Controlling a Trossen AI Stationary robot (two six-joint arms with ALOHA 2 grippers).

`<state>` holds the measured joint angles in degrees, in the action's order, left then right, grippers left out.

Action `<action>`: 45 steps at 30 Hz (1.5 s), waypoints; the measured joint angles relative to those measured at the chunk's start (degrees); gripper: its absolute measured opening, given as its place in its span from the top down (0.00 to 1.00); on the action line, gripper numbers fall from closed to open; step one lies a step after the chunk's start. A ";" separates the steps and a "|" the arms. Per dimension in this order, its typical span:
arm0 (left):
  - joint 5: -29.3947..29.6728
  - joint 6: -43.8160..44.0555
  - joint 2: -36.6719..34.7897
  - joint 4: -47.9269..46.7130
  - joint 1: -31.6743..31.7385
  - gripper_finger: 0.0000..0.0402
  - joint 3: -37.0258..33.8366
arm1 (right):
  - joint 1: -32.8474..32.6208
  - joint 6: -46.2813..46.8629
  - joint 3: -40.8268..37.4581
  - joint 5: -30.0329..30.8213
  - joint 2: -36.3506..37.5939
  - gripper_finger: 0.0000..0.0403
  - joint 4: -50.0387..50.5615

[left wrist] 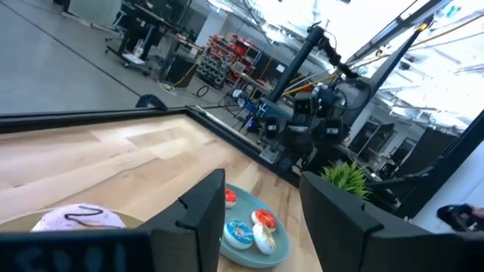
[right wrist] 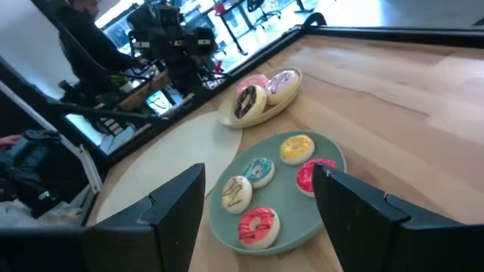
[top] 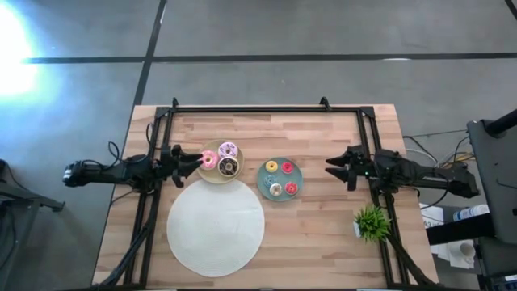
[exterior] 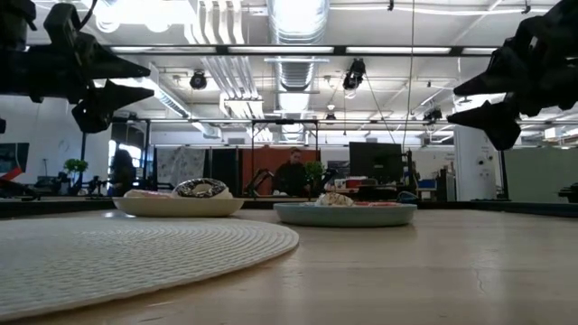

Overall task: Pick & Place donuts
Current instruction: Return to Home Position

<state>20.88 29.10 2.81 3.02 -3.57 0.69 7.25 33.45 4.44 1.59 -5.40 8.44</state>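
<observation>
Wood worktop (top: 323,133), seen from above. Big white round mat (top: 216,230) at 8 o'clock from the mid. Cream plate (top: 216,179) at 10, touching the mat's edge. Teal plate (top: 279,179) right by the mid, just beside the cream one. Small green plant (top: 371,221) at 4. Black rail (top: 250,109) runs along the 12 side.

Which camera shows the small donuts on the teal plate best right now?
Right wrist view: the teal plate lies close, seen from above, its small donuts distinct. The high view shows them tiny, the low view only the plate's side, and the left gripper partly blocks the left wrist view.
</observation>
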 joint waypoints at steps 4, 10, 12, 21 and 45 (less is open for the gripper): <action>0.02 0.09 -2.39 0.07 0.10 0.64 -0.21 | -1.62 -0.03 -1.65 -0.12 3.33 0.42 -2.96; 0.15 0.07 -2.80 1.50 0.24 0.64 -0.24 | -4.18 -0.04 -3.95 -0.05 5.30 0.42 -11.24; 0.14 0.07 -2.80 1.29 0.24 0.64 -0.24 | -5.30 -0.02 -3.93 -0.07 5.43 0.42 -11.21; -0.01 0.07 -2.80 0.87 0.24 0.64 -0.29 | -8.16 -0.03 -3.93 -0.09 4.79 0.42 -10.24; -4.82 -34.14 -2.82 -0.44 3.73 0.64 -0.35 | -8.14 -0.02 -3.93 -0.05 4.86 0.42 -10.37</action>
<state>16.06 -5.04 -0.01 2.59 0.15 0.34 -0.89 33.43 0.51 1.54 -0.54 -1.93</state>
